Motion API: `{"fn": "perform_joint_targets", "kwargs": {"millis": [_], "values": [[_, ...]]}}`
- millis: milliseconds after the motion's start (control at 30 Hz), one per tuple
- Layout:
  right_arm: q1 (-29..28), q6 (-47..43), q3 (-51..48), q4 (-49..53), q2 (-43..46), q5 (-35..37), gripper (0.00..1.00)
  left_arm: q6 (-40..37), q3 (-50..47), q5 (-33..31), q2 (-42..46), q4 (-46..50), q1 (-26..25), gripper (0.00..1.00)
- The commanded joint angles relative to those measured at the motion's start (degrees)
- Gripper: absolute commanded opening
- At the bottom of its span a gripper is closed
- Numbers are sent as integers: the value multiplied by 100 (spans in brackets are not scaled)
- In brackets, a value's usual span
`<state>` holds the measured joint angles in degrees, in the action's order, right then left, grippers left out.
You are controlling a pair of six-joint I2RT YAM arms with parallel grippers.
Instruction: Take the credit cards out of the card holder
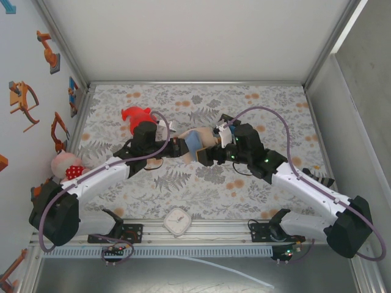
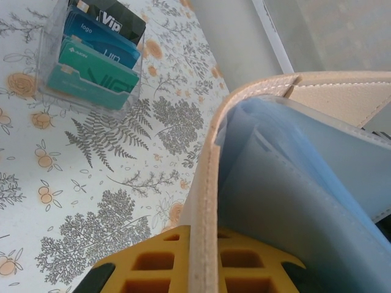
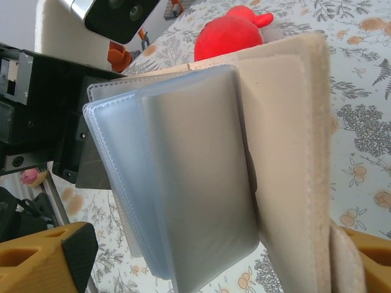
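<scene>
The tan card holder (image 1: 197,141) hangs open above the middle of the table, between both grippers. My left gripper (image 2: 204,247) is shut on its tan cover edge (image 2: 208,183), with the yellow fingers (image 2: 153,262) pressing from both sides. The light blue lining (image 2: 293,183) faces right. My right gripper (image 3: 208,256) is open. Its yellow fingers (image 3: 43,259) stand wide apart on either side of the card holder's frosted plastic sleeves (image 3: 189,177) and tan cover (image 3: 287,152). Several blue and teal credit cards (image 2: 101,52) stand in a clear box on the table.
A red plush toy (image 1: 135,115) lies behind the left gripper. A small doll (image 1: 66,165) sits at the left wall. A white square clock (image 1: 178,221) rests on the front rail. Walls close in the flowered table (image 1: 201,189) on three sides.
</scene>
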<state>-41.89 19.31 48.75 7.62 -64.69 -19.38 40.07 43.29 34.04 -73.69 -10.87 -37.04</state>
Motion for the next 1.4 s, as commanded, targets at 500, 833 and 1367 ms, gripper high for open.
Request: {"fn": "perform_joint_targets", "kwargs": {"millis": [500,833,1367], "values": [[-131,-459,381,203,-378,193,92,248,153,525,-142,-310,38,4],[-127,-316,372,325,-371,785,80,289,116,869,-167,-609,37,3],[-109,-156,146,111,36,1035,54,277,44,1073,-123,-781,58,1]]}}
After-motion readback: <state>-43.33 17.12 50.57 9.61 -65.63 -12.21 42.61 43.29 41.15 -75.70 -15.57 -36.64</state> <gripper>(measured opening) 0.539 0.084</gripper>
